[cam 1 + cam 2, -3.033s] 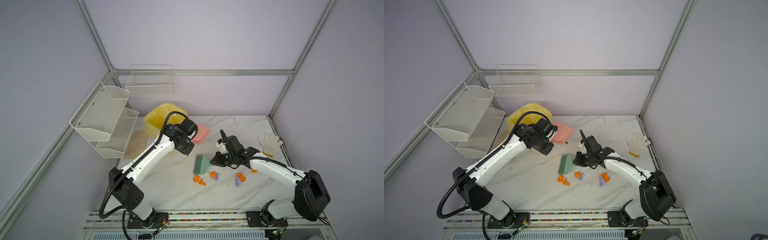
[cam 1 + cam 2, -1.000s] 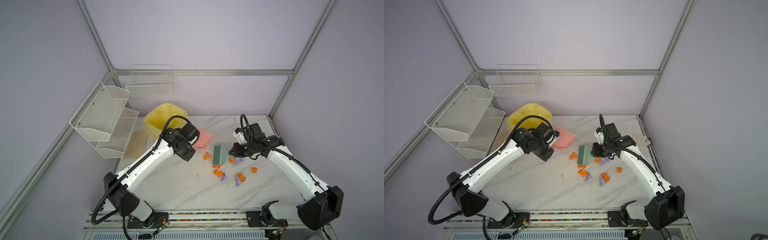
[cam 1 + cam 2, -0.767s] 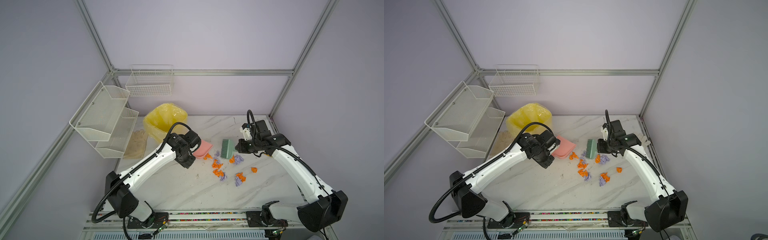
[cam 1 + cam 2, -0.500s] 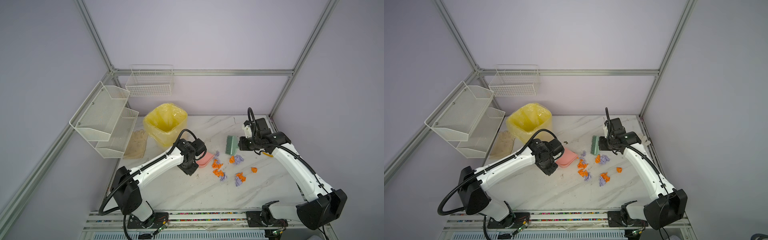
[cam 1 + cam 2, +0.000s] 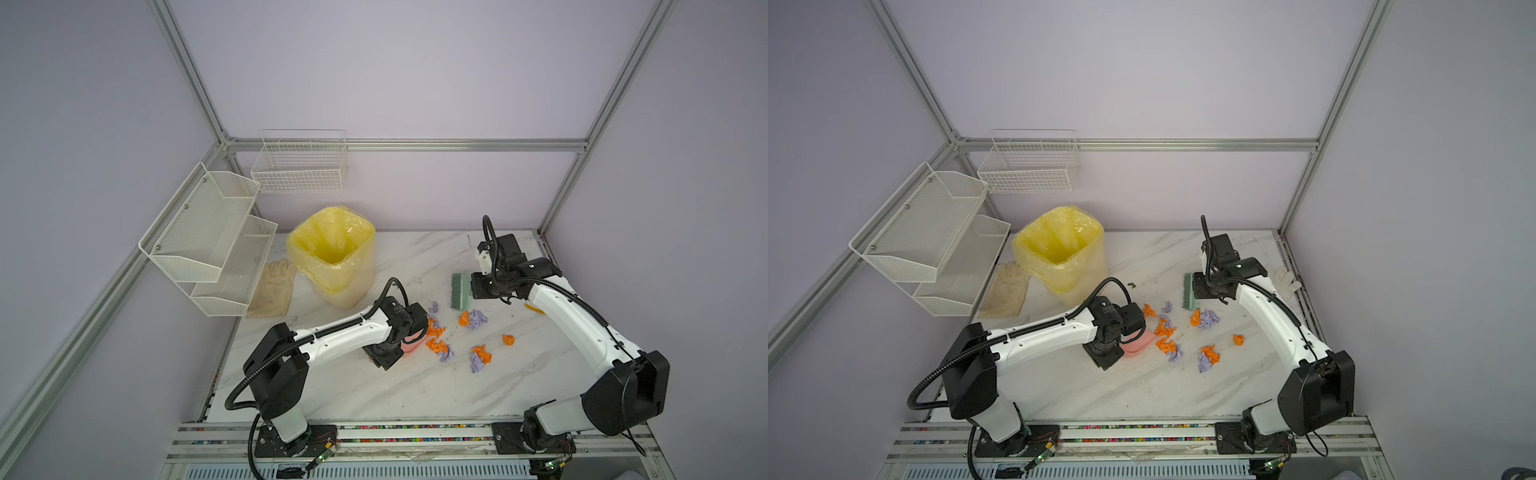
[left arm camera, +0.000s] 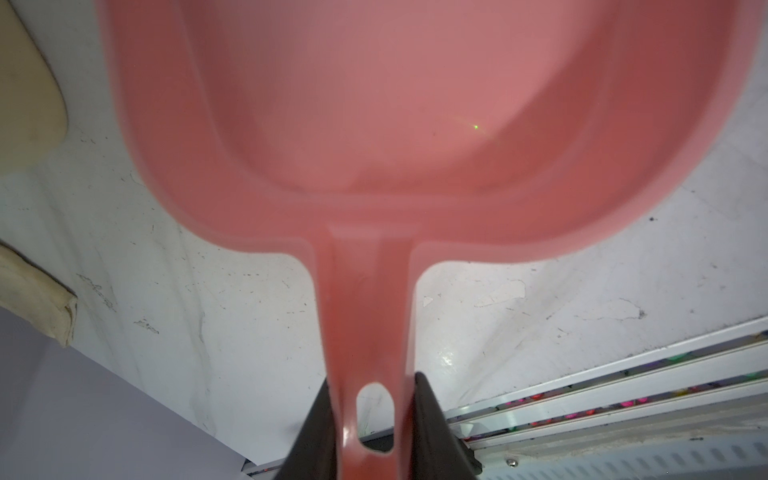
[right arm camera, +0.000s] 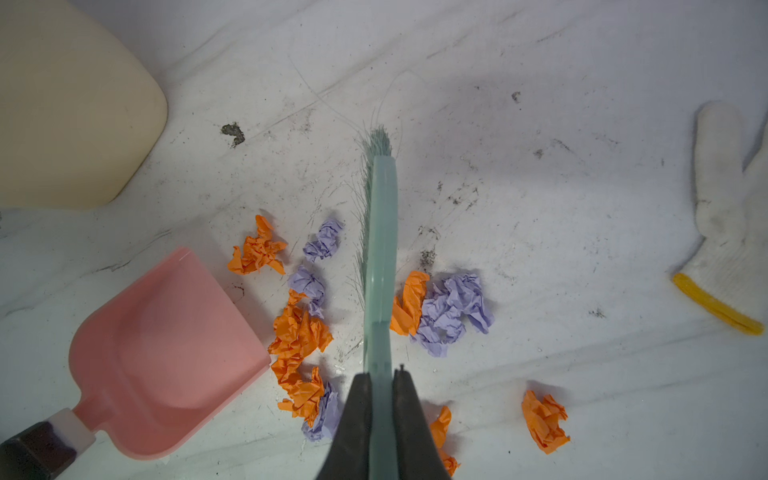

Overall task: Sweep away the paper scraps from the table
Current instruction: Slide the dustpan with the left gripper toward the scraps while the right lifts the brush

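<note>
Pink dustpan [image 7: 166,345] has its open lip right beside the nearest orange and purple paper scraps [image 7: 299,328] on the marble table [image 5: 374,386], with the left gripper [image 6: 372,382] clamped on its handle. The right gripper [image 7: 380,386] pinches the green brush [image 7: 380,249], long edge roughly facing that lip, so most wads lie between the two. A few sit on the brush's far side.

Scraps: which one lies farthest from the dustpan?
The small orange scrap lying alone, touching nothing, on the far side of the cluster from the dustpan. Every other one lies nearer the pan.
</note>
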Action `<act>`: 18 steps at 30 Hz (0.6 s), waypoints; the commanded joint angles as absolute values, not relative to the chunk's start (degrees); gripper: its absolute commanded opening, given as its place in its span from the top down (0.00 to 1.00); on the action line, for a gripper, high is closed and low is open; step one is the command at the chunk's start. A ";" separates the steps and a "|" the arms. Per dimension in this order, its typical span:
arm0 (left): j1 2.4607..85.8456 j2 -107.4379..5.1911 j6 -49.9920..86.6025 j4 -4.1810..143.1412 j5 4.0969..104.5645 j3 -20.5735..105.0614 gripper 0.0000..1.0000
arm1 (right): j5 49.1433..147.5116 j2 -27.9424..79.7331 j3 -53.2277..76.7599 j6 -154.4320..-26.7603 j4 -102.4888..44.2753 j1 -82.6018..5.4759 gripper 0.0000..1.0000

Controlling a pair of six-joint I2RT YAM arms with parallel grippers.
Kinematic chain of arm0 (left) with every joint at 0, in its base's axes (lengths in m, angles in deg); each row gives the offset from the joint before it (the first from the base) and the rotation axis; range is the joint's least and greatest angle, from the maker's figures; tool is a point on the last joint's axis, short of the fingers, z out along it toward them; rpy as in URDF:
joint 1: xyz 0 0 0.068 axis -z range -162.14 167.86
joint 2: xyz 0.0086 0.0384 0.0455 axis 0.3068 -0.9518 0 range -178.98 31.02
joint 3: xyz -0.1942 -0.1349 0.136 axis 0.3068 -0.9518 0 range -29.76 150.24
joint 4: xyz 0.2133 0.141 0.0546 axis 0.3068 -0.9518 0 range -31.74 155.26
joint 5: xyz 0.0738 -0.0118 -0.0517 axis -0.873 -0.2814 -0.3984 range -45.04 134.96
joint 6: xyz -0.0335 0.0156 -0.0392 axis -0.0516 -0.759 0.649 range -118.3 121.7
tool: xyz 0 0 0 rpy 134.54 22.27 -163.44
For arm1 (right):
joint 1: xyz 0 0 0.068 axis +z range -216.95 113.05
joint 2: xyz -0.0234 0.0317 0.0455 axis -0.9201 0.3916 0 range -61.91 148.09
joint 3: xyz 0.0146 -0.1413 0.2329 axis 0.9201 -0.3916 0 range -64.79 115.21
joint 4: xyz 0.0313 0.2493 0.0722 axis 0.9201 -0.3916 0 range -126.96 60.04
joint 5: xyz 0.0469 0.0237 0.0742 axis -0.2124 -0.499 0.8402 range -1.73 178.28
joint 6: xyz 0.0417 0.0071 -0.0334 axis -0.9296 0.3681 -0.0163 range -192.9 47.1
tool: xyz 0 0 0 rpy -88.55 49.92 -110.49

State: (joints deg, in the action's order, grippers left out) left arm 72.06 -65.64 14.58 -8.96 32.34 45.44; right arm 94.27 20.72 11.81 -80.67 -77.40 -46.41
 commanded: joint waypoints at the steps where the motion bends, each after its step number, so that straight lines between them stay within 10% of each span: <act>1: 72.90 -65.62 14.29 -8.17 33.86 44.02 1.00 | 94.08 20.86 11.52 -78.74 -75.63 -44.96 1.00; 18: 75.12 -69.28 11.10 -10.06 29.96 46.27 1.00 | 85.04 23.45 11.56 -78.81 -74.22 -41.50 1.00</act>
